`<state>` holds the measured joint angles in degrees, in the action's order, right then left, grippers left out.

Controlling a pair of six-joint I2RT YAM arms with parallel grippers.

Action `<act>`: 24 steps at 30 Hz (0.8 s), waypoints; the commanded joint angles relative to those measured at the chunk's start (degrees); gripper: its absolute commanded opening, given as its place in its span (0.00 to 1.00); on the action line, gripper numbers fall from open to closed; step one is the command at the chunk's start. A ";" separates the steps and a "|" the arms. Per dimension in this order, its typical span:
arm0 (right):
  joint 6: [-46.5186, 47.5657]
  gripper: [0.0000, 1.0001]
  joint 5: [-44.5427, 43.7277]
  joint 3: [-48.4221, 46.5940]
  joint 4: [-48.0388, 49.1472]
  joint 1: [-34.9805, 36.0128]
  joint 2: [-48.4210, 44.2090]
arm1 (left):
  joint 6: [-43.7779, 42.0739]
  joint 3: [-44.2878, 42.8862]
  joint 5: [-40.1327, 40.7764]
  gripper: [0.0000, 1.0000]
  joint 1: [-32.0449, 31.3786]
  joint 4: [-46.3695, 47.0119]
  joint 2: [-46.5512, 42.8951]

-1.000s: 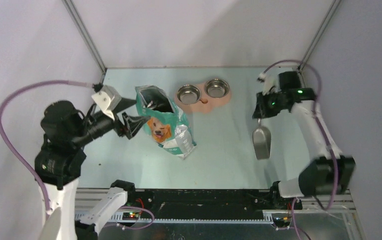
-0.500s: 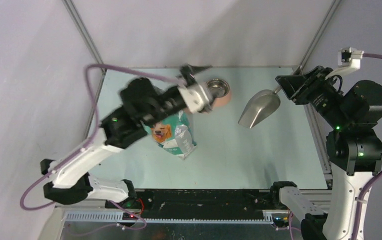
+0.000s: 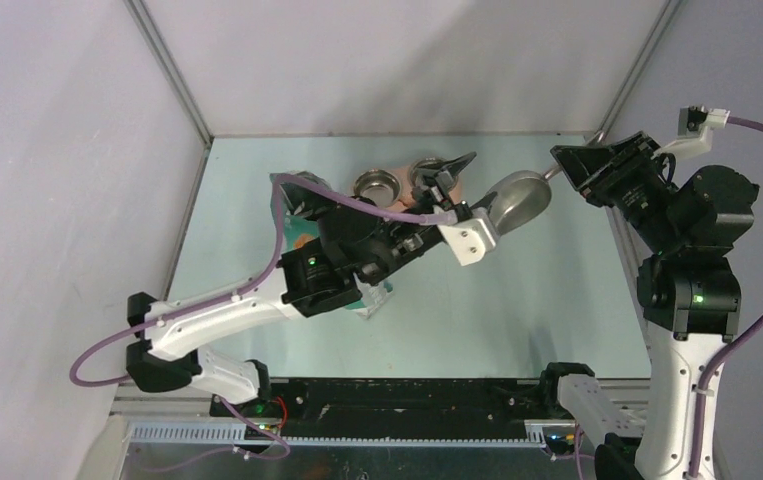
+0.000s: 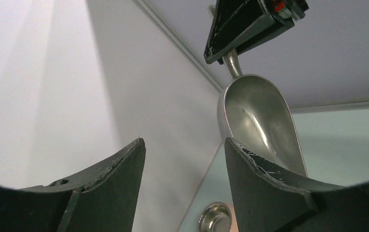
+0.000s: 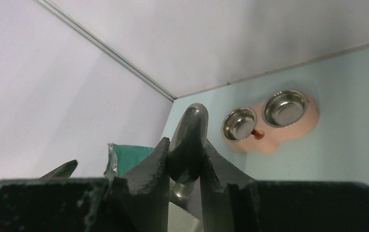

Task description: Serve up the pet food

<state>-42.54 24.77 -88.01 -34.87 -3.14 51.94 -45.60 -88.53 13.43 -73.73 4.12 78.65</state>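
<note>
The grey metal scoop (image 3: 517,196) is held in the air above the far right part of the pale green table (image 3: 477,300). Its thin handle is pinched between the two black fingers (image 5: 148,162) of the right gripper (image 3: 564,163), and in the right wrist view these fingers are seen pressed against the handle from both sides. The hollow of the scoop is turned toward the left wrist camera, and only bare shiny metal is seen inside it.

The left arm is stretched across the table toward the scoop. The left gripper (image 4: 183,145) is placed just beside the scoop bowl and about level with it. Its fingers are spread apart and nothing is held between them. Whether the scoop is touched by one of them cannot be told.

The teal-green foil bag (image 5: 131,154) stands on the left middle part of the table, and in the top view it is mostly covered by the left arm. Behind it, near the far wall, two round steel bowls (image 5: 238,123) are set side by side in a salmon-pink holder (image 5: 281,137). Only clean metal is seen in both bowls.

The pet food, small brown kibble, is not seen in any view. Whether it lies inside the bag cannot be told, because the bag opening is hidden.
</note>
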 commanded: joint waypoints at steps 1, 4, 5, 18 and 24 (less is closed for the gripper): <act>-5.47 0.00 1.34 1.96 7.77 0.01 -1.71 | -0.93 -6.03 4.03 0.66 -0.53 1.86 4.71; -5.65 0.00 0.47 3.08 8.69 0.28 -2.40 | -1.13 -8.86 3.03 0.64 -0.52 -1.10 6.32; -5.68 0.00 0.46 3.18 8.86 0.31 -2.43 | -1.08 -8.95 2.24 0.63 -0.53 -1.47 6.51; -6.70 0.00 2.63 3.15 11.04 1.49 -2.42 | -2.06 -14.27 6.75 0.42 0.05 -9.33 10.83; -8.25 0.00 7.72 5.31 10.81 1.86 -1.56 | -4.37 -15.80 7.58 0.21 1.59 -9.90 12.03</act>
<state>-48.40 27.27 -83.88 -27.55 -1.85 50.37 -47.40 -101.10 18.65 -73.71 -5.76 90.21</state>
